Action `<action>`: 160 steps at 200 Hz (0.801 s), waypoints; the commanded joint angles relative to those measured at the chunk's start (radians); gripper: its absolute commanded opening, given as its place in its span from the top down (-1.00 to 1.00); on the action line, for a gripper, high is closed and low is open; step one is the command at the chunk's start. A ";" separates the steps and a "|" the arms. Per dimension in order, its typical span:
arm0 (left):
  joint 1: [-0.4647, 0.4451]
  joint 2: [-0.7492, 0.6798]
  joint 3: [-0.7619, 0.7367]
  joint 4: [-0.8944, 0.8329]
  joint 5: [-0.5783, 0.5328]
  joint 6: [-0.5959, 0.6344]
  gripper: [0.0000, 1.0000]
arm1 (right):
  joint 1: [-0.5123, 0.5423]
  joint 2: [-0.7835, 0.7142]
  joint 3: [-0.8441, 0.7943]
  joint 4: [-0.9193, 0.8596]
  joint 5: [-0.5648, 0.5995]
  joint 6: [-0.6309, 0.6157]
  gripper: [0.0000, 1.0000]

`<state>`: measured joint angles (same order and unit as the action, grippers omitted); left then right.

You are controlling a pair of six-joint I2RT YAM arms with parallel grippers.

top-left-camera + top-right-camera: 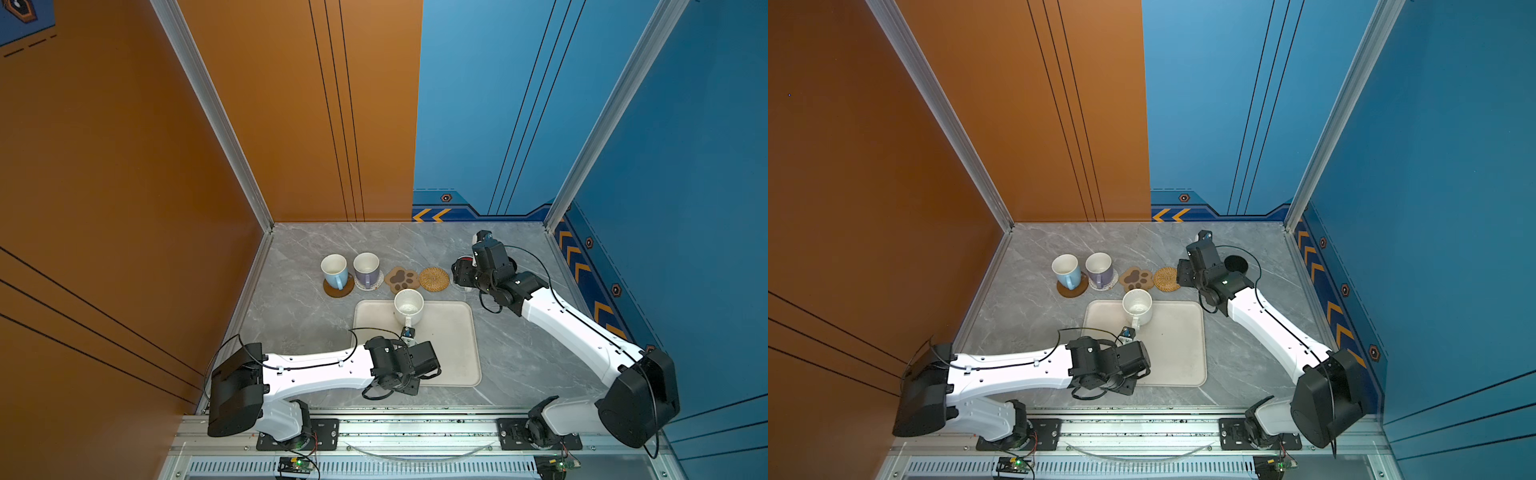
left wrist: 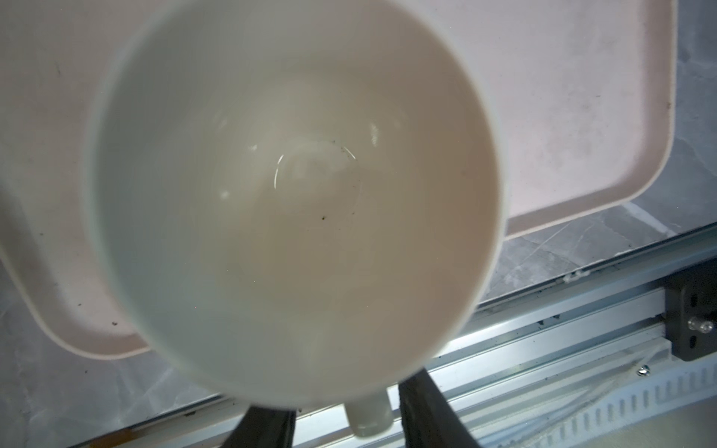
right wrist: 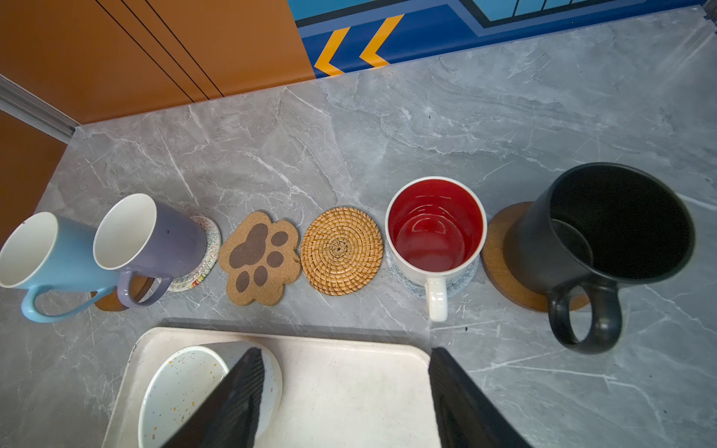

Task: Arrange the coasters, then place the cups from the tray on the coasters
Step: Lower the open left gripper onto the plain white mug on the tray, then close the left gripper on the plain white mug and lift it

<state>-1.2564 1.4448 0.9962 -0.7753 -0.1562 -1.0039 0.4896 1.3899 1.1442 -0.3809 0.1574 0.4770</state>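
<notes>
The paw coaster (image 3: 260, 259) and the rattan coaster (image 3: 341, 250) are found uncovered; the room above them is hemmed in by the lilac mug (image 3: 149, 236) on one side and the red-lined mug (image 3: 435, 229) on the other. Approach from the tray (image 1: 449, 345) is blocked before the paw coaster by the white mug (image 1: 409, 306) at the far rim. Bare table (image 1: 415, 245) is found behind the row, and the tray's right half is unoccupied.

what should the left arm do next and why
Probably close the left gripper on the white cup's handle. The handle sits between its parted fingers, not yet pinched. The cup stands on the tray, and the paw coaster lies bare.
</notes>
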 commanded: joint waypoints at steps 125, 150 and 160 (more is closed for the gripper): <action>-0.005 0.035 -0.021 0.019 -0.075 -0.085 0.27 | -0.025 0.001 -0.031 0.019 -0.027 0.015 -0.32; -0.004 0.040 -0.021 0.030 -0.078 -0.088 0.28 | -0.028 0.004 -0.032 0.019 -0.029 0.015 -0.32; -0.004 0.042 -0.023 0.030 -0.082 -0.091 0.28 | -0.029 0.003 -0.032 0.020 -0.029 0.015 -0.32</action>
<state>-1.2560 1.4719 0.9874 -0.7475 -0.2024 -1.0752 0.4690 1.3899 1.1297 -0.3805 0.1349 0.4770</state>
